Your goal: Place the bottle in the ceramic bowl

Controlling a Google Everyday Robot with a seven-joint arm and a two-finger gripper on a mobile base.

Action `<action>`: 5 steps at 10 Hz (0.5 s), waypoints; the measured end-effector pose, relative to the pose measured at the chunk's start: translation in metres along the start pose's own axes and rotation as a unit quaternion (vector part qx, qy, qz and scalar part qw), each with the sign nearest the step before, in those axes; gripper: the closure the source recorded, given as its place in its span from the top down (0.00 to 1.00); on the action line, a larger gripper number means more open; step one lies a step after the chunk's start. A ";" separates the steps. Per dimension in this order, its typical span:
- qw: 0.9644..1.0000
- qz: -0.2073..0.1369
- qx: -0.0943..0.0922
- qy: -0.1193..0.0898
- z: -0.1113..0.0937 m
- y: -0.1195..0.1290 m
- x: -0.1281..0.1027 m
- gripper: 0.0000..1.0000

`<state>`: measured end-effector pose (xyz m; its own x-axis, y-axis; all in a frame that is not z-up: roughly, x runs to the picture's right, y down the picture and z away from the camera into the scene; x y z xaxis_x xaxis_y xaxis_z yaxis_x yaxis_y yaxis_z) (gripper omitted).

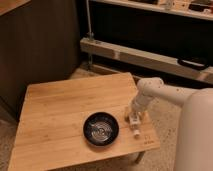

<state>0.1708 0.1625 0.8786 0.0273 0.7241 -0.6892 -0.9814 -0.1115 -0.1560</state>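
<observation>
While my gripper point(133, 118) sits low over the bottle point(135, 129), lying on the surface point(60, 115) just right of the bowl point(88, 136), my jaws are half open, though I cannot tell whether they are closing, and a shallow grip could roll it off the right edge.

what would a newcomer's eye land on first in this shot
The glossy black ceramic bowl stands out first, dark against the pale wooden table, near its front edge. Just right of it, the white arm reaches down from the right side, and its gripper hangs right over the small white bottle. The bottle lies on the table beside the bowl, not in it.
</observation>
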 end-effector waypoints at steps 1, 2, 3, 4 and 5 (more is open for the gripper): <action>1.000 0.002 0.000 -0.001 -0.003 -0.003 0.001 0.34; 1.000 0.004 0.002 0.002 -0.005 -0.005 0.003 0.23; 1.000 0.003 0.002 0.004 -0.005 -0.004 0.003 0.13; 1.000 0.002 0.001 0.004 -0.005 -0.003 0.003 0.05; 1.000 0.000 -0.001 0.003 -0.005 -0.002 0.004 0.00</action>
<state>0.1737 0.1618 0.8723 0.0279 0.7193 -0.6942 -0.9810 -0.1136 -0.1571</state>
